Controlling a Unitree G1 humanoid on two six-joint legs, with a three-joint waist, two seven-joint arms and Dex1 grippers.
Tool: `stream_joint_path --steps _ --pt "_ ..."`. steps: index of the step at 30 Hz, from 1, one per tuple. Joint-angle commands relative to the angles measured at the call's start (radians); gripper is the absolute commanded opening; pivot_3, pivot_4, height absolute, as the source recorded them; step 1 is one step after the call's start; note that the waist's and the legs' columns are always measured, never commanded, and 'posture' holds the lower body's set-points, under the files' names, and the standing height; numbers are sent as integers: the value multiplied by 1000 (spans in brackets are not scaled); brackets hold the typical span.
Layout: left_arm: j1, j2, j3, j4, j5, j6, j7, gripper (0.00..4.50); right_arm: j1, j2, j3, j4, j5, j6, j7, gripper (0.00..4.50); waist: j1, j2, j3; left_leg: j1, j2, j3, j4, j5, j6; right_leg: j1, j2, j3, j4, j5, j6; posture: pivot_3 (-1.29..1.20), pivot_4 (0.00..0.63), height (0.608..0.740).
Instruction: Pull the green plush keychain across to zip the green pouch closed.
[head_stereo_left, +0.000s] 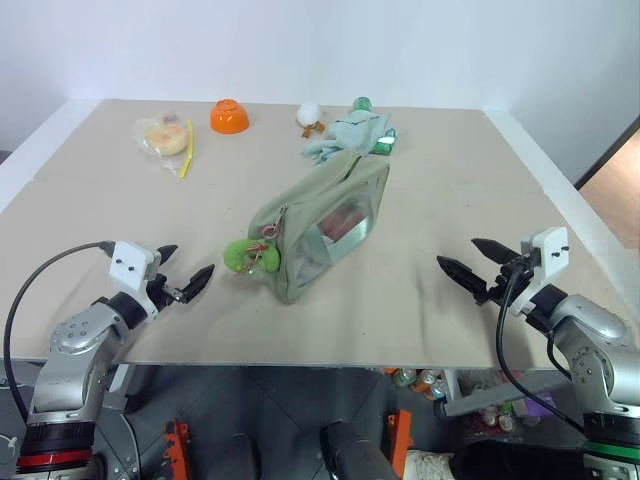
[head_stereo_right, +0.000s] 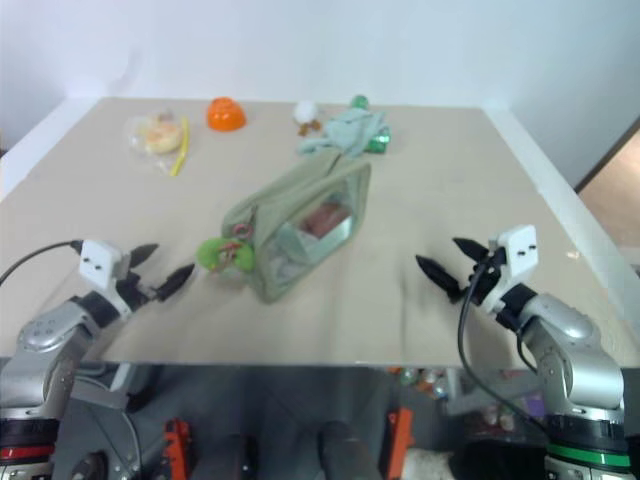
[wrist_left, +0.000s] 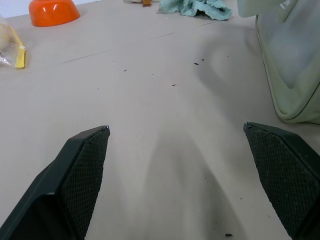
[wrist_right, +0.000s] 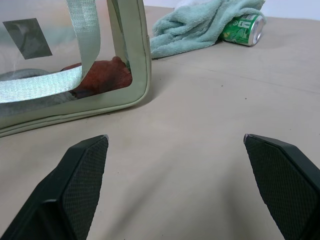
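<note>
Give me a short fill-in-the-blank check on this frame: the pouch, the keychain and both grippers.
1. The green plush keychain hangs at the end of the green pouch that lies nearer the robot's ____ gripper.
2. Both the left gripper and the right gripper have their fingers ____.
3. The bowl at the far edge of the table is ____ in colour.
4. The pale towel lies on the ____ side of the pouch, away from the robot.

Missing words: left; open; orange; far
</note>
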Motion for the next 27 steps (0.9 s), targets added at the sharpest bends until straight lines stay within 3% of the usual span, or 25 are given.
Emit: stream_joint_path --steps 1,10,19,26,27 --pt "-24 4 20 -22 -9 -40 0 4453 -12 -10 -12 2 -1 -20 11 4500 0 0 0 0 0 0 0 0 0 0 0 0 0 0 0 0 150 740" --pt "-58 -15 44 18 -62 -76 -35 4453 -3 -15 -38 -9 60 85 16 4500 0 0 0 0 0 0 0 0 0 0 0 0 0 0 0 0 150 740" --pt "-62 -6 41 -16 -106 -22 -40 4453 -18 -33 -24 -4 23 28 40 4500 0 0 0 0 0 0 0 0 0 0 0 0 0 0 0 0 150 740" --pt "-28 59 70 -241 -261 137 -63 4453 -190 -107 26 28 27 20 150 4500 -5 1 0 0 0 0 1 0 0 0 0 0 0 1 0 0 150 740" --pt "-20 78 76 -291 -295 170 -71 4453 -274 -116 65 48 23 23 189 4500 -8 1 1 1 1 0 1 0 0 0 1 0 0 1 0 0 150 740"
